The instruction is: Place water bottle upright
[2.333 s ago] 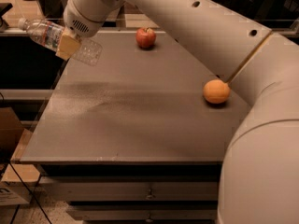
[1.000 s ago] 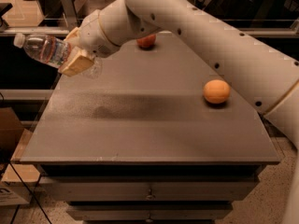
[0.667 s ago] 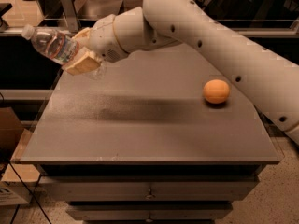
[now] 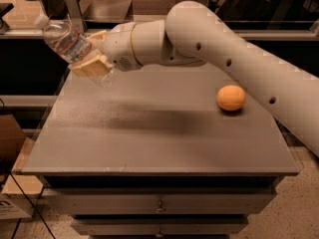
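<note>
camera view: one view only
hand (image 4: 87,52): above the 10 o'clock corner of the desk (image 4: 149,133), closed around the lower half of the water bottle (image 4: 65,38)
water bottle: off the desk, cap tilted to 11 o'clock
change: was near flat, has swung steeper within a second
meaning: likely mid-rotation; needs more tilt, then lowering
orange (image 4: 231,97): 3 o'clock, well apart
</note>
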Controlling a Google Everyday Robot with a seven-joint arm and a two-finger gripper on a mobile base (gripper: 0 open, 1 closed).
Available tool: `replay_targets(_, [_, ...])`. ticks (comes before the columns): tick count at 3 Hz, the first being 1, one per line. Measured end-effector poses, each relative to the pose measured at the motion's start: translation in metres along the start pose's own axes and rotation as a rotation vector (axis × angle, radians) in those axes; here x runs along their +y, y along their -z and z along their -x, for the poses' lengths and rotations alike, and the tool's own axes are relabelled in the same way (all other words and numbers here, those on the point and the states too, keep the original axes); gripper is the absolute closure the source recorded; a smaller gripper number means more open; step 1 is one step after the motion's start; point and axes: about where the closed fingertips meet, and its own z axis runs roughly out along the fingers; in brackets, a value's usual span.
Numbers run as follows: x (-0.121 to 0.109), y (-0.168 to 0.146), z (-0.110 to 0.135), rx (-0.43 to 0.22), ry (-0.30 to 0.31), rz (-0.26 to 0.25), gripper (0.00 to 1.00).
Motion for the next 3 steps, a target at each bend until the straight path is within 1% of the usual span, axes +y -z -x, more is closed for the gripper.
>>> replay_targets(1, [0.0018,-0.0001,-0.0035,-0.055,-0.026,0.004,1.00])
replay_targets(2, [0.0024,0.0020,-0.0093,-0.165,-0.077,-0.014,1.00])
replay_targets(3, [0.0054,0.0044,-0.0114,-0.232,-0.119,-0.030,1.00])
